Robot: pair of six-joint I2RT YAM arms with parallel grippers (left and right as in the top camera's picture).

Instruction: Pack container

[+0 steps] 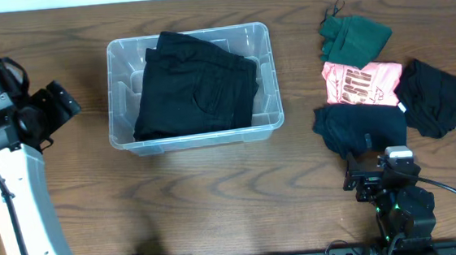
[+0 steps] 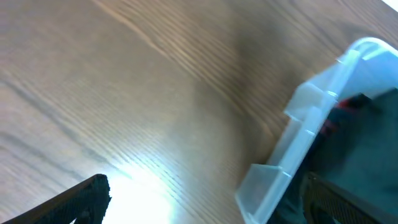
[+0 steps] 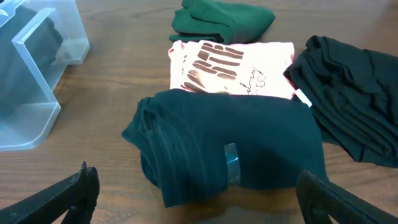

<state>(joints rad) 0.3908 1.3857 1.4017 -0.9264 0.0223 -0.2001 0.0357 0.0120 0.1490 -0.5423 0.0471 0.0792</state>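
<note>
**One piece packed, four waiting**
The clear container (image 1: 119,111) sits mid-table with black pants (image 1: 196,85) inside, left of the clothes pile. I think the dark teal shirt (image 3: 236,146) goes next. My right gripper (image 1: 367,169), wide and empty, must drop onto it. My left gripper (image 1: 57,110) hangs empty beside the container, fingers spread.

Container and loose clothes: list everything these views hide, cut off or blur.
- Overhead: the floor of the container is covered by the black garment inside.
- Left wrist: the container is blurred and cut by the right edge; only a corner shows.
- Right wrist: the lettering on the pink shirt is creased and unreadable in full; the dark teal garment may hide its near edge.
</note>
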